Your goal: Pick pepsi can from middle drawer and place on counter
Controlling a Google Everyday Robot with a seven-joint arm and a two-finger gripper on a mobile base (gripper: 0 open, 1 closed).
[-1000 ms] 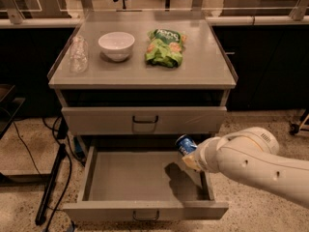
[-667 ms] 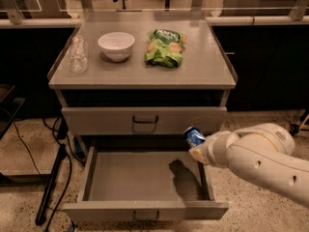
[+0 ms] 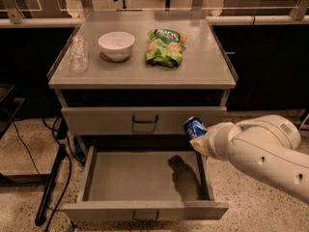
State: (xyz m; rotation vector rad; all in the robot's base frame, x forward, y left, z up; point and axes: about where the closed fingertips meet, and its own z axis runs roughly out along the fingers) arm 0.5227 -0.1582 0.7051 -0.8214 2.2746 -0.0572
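The pincer (image 3: 199,137), clamped on the pepsi can (image 3: 194,127), has risen clear of the open middle drawer (image 3: 135,178), now empty. The can hangs below the tabletop (image 3: 203,66); the lift remains unfinished.

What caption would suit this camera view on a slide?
Gripper holds the pepsi can over the right edge of the open middle drawer, below the counter with white bowl and snack bag.

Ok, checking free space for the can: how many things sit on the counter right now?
3: a clear bottle at the left, a white bowl beside it, a green snack bag mid-right. The gripper holds the pepsi can above the middle drawer, off the counter.
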